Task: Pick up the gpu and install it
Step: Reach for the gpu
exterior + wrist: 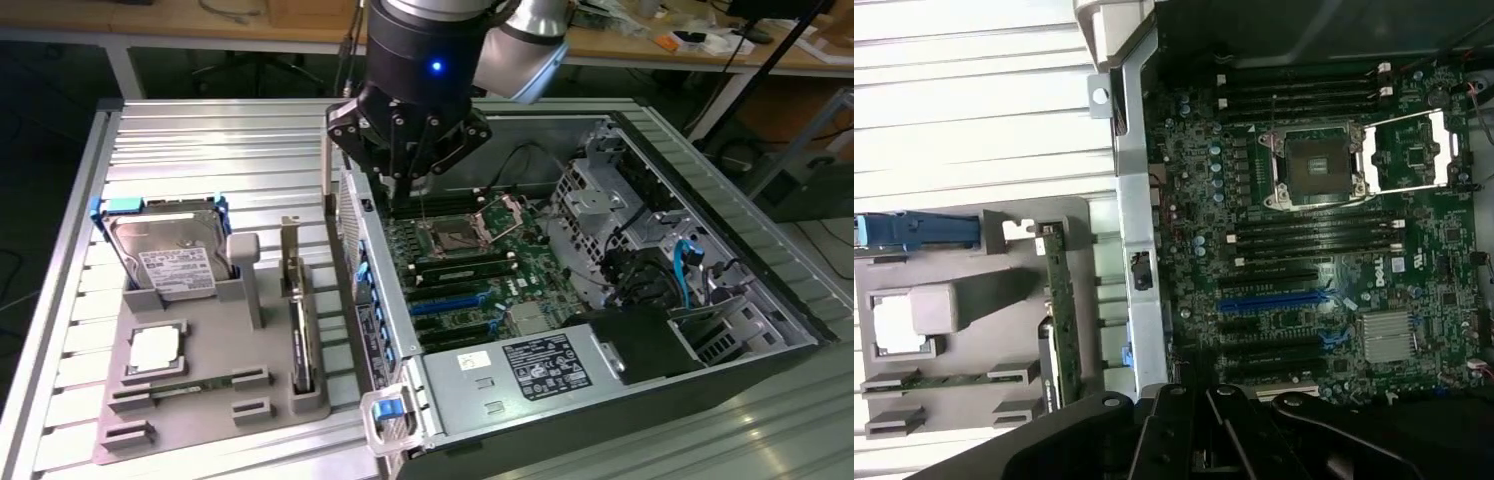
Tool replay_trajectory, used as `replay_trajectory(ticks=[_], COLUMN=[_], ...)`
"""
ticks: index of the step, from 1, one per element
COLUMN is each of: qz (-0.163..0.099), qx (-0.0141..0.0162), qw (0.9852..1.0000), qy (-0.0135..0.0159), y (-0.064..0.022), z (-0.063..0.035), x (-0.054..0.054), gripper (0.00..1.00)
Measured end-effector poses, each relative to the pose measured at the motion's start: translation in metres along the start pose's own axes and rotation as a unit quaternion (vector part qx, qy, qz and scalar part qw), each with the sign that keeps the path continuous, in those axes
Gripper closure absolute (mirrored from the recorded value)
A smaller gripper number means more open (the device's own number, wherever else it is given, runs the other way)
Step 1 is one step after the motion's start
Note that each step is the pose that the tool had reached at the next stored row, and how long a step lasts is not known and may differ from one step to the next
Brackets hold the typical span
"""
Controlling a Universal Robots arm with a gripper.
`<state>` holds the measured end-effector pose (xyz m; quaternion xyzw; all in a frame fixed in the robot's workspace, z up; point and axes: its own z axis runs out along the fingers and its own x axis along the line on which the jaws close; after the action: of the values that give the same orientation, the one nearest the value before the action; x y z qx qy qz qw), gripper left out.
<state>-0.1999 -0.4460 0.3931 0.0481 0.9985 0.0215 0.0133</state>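
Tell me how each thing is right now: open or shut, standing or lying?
End effector: shut, empty, above the case.
Gpu: standing on edge in the holder, not installed.
Hard drive: standing upright in the holder.
Case: lying on its side, open.
Socket: cover flipped open.

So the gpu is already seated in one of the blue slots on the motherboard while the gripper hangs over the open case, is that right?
Not quite. The exterior view shows the gpu standing on edge in the gray holder beside the case, and the blue slots are empty. The gripper does hang over the open case.
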Motion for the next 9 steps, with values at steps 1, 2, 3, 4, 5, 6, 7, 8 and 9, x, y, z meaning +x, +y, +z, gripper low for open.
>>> replay_trajectory(ticks=[1,2,3,4,5,6,7,8,9], qz=[0.001,0.001,0.002,0.002,0.003,0.003,0.004,0.005,0.006], qx=[0.0000,0.0000,0.0000,0.0000,0.0001,0.0000,0.0000,0.0001,0.0001], qw=[1.0000,1.0000,1.0000,1.0000,1.0000,1.0000,1.0000,1.0000,1.0000], qy=[0.0000,-0.0001,-0.0001,-0.0001,-0.0001,-0.0002,-0.0002,-0.0002,-0.0003], y=[-0.0004,-0.0006,-0.0009,-0.0011,-0.0013,-0.0014,-0.0016,-0.0018,-0.0021], z=[-0.0001,-0.0001,-0.0002,-0.0003,-0.0003,-0.0004,-0.0004,-0.0004,-0.0006], x=[0.004,0.007,0.010,0.011,0.013,0.015,0.016,0.018,0.022], gripper=[0.89,0.89,0.89,0.89,0.89,0.89,0.89,0.89,0.89])
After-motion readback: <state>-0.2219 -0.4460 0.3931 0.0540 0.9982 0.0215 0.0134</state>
